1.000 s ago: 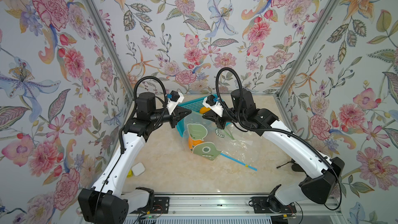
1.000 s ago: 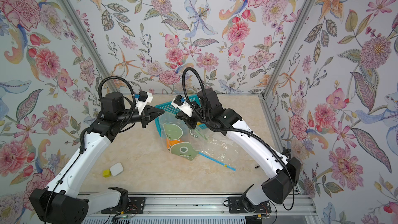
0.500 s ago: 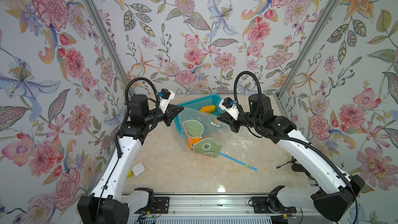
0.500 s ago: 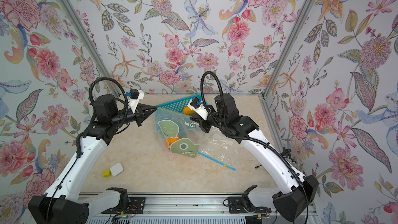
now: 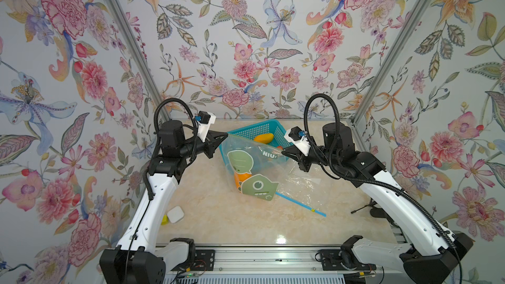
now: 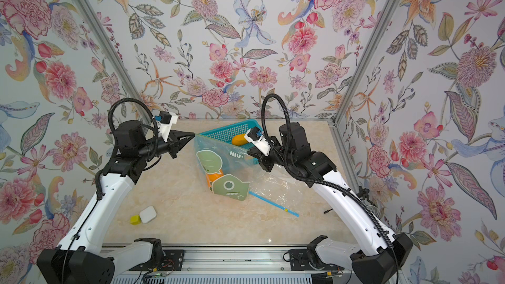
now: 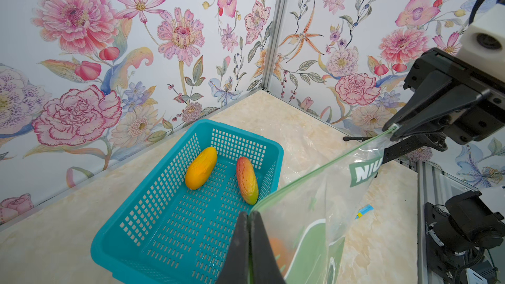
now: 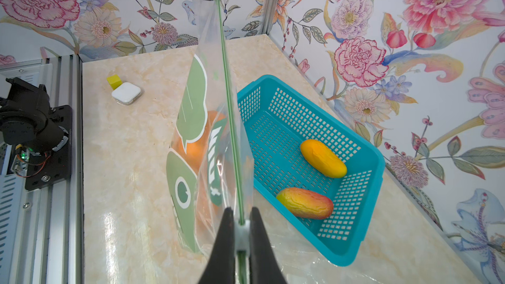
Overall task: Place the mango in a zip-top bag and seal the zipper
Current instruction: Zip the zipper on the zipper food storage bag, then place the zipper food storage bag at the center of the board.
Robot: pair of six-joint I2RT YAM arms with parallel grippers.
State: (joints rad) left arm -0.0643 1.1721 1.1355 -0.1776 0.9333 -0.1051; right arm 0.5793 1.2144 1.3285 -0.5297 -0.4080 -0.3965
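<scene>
L gripper (image 5: 225, 134) & R gripper (image 5: 283, 152): both clenching bag (image 5: 240, 161) top corners, spreading wider than a sec ago. Zip (image 8: 229, 99) is pulling taut, mango (image 5: 236, 181) sitting inside; seal still open.

The left claw (image 6: 193, 134) and the right claw (image 6: 248, 153) each pinch one end of the bag (image 6: 218, 147) top. An orange mango (image 6: 211, 178) sits inside. A blue basket (image 6: 226, 132) stands just behind.

Glossy clear plastic bag (image 5: 247, 146), smooth plastic basket (image 5: 254, 131), polished tabletop (image 5: 232, 222).
</scene>
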